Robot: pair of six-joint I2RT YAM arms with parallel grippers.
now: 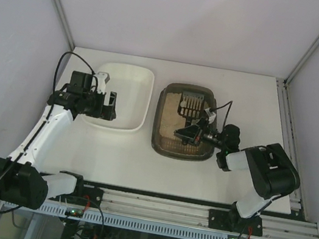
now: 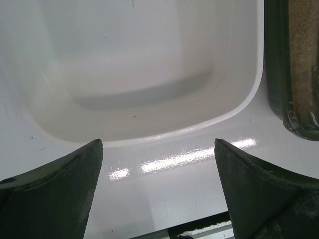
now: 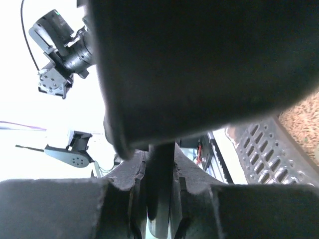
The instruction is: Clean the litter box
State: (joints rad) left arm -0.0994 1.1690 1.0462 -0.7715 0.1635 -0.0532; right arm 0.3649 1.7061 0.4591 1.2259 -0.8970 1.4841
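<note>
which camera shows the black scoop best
Top external: most of the scoop shows, over the litter box. Right wrist shows only its handle in the right gripper and a dark, blurred part close to the camera. Left wrist shows none of it.

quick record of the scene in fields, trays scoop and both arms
litter box: right of centre, beige litter inside
white tray: left of box, apart from it
scoop: black, slotted, head over the litter at the box's far end
left arm: jaws open, holding nothing, at the white tray
right arm: jaws shut on scoop handle
</note>
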